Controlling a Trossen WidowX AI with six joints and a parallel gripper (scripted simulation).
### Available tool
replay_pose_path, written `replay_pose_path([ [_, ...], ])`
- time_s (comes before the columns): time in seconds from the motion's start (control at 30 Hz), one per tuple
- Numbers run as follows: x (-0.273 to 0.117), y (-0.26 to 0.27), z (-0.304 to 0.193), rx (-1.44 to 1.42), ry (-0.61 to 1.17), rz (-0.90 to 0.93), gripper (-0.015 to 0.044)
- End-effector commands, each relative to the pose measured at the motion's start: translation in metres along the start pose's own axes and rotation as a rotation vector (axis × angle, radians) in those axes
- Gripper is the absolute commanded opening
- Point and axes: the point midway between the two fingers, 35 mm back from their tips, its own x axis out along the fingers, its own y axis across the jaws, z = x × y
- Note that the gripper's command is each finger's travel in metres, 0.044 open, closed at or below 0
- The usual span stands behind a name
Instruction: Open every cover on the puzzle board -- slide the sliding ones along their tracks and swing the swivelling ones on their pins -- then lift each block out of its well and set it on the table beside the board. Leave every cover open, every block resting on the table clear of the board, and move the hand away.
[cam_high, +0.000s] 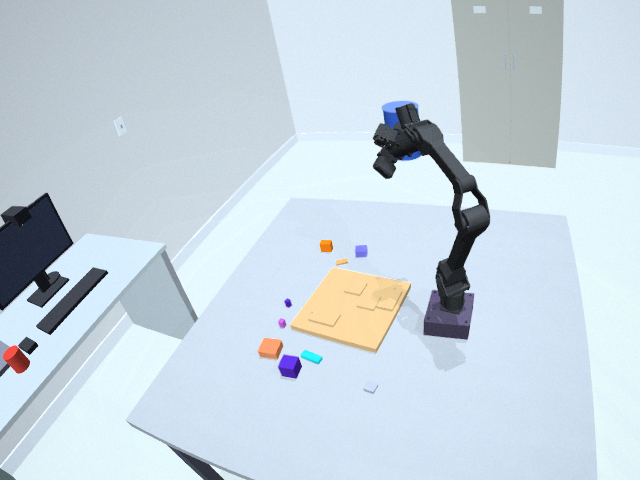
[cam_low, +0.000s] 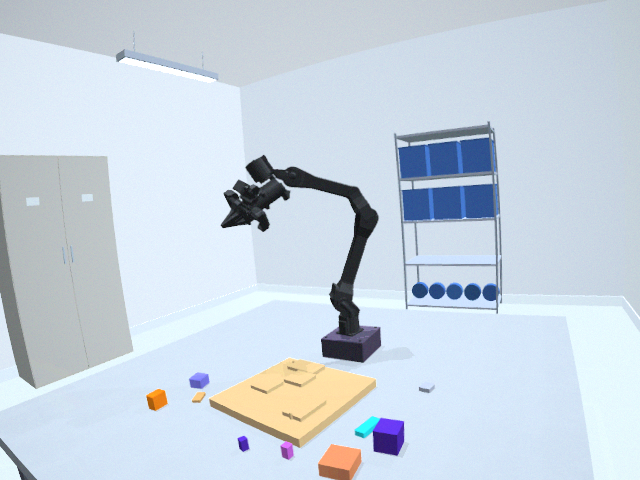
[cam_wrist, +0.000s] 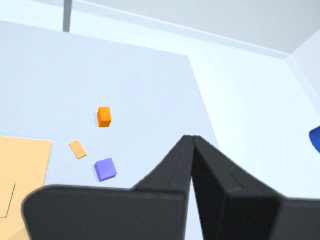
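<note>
The tan puzzle board (cam_high: 356, 331) (cam_low: 341, 386) (cam_wrist: 25, 155) lies flat in front of the arm's base. Four thin covers of the same tan lie on it: a wide cover (cam_high: 325, 317) (cam_low: 306, 409) on the side away from the base, a cover (cam_high: 355, 288) (cam_low: 266, 384), a middle cover (cam_high: 366, 303) (cam_low: 299, 379), and a cover (cam_high: 387, 301) (cam_low: 310, 367) nearest the base. No open well or block in a well shows; whether any cover is partly moved I cannot tell. My gripper (cam_high: 383, 172) (cam_low: 223, 225) (cam_wrist: 190, 143) is shut and empty, high above the table.
Around the board lie an orange cube (cam_high: 326, 246) (cam_low: 156, 399) (cam_wrist: 104, 117), a violet block (cam_high: 361, 251) (cam_low: 199, 380) (cam_wrist: 106, 170), a tan slab (cam_high: 341, 261) (cam_wrist: 77, 149), a cyan bar (cam_high: 311, 357), a purple cube (cam_high: 290, 366), an orange brick (cam_high: 270, 348) and several smaller pieces.
</note>
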Motion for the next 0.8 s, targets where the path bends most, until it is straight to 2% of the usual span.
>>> replay_pose_path([
  [0.0, 0.018, 0.012, -0.01, 0.038, 0.044, 0.052, 0.0],
  [0.77, 0.096, 0.098, -0.059, 0.168, 0.313, 0.291, 0.0],
])
